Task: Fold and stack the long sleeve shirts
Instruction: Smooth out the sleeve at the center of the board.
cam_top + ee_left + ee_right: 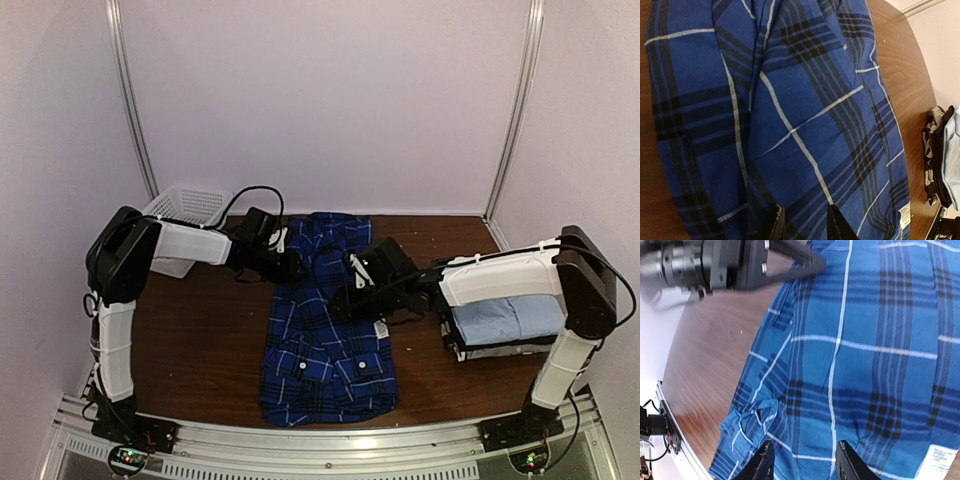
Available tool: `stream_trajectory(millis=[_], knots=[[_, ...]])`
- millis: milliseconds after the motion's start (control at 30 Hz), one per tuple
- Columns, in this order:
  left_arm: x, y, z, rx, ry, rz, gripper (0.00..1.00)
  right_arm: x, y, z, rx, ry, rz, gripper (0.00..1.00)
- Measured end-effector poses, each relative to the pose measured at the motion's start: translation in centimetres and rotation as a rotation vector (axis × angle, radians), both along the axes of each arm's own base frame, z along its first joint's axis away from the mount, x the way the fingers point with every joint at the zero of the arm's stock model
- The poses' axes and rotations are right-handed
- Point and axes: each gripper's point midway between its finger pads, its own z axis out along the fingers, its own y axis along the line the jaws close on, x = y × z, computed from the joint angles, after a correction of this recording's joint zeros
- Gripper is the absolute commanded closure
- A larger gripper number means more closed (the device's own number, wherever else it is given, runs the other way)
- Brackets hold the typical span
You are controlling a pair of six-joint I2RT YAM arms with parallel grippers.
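A dark blue-and-black plaid long sleeve shirt (pixel 325 350) lies lengthwise in the middle of the brown table (pixel 200 340), narrowed into a long strip with its buttoned cuffs toward the near edge. My left gripper (pixel 292 265) sits at the strip's left edge. In the left wrist view its jaws (pixel 806 222) stand apart over the plaid cloth (pixel 790 110). My right gripper (pixel 343 302) is over the strip's right half. Its fingertips (pixel 805 460) are spread above flat plaid (pixel 865 365), with nothing pinched between them. A plain light blue folded shirt (pixel 505 318) tops a stack at the right.
A white lattice basket (pixel 190 205) stands at the back left corner. The folded stack (pixel 940 165) with darker shirts beneath sits close under my right arm. A white label (pixel 937 460) shows on the plaid. My left arm (pixel 740 262) crosses the top of the right wrist view.
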Motion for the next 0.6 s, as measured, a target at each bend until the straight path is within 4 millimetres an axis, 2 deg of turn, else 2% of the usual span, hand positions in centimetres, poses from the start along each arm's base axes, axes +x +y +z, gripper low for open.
stream_trajectory(millis=[67,167,300,433,500,600], knots=[[-0.3,0.1,-0.5,0.008,0.013,0.004,0.7,0.9,-0.3,0.6,0.006,-0.017,-0.015,0.61],[-0.2,0.2,-0.6,0.014,0.01,0.013,0.7,1.8,-0.9,0.1,-0.007,-0.018,-0.031,0.65],[0.1,0.4,-1.3,0.032,0.014,0.025,0.71,2.4,-1.6,-2.6,-0.053,0.017,-0.044,0.67],[0.3,0.6,-3.1,0.061,0.033,0.039,0.71,2.1,-1.8,-5.6,-0.099,0.066,-0.037,0.68],[0.5,0.6,-3.1,0.064,0.03,0.043,0.71,1.8,-1.8,-6.7,-0.114,0.087,-0.031,0.68],[0.7,0.7,-3.2,0.075,0.032,0.052,0.71,1.9,-1.7,-6.8,-0.106,0.082,-0.029,0.68]])
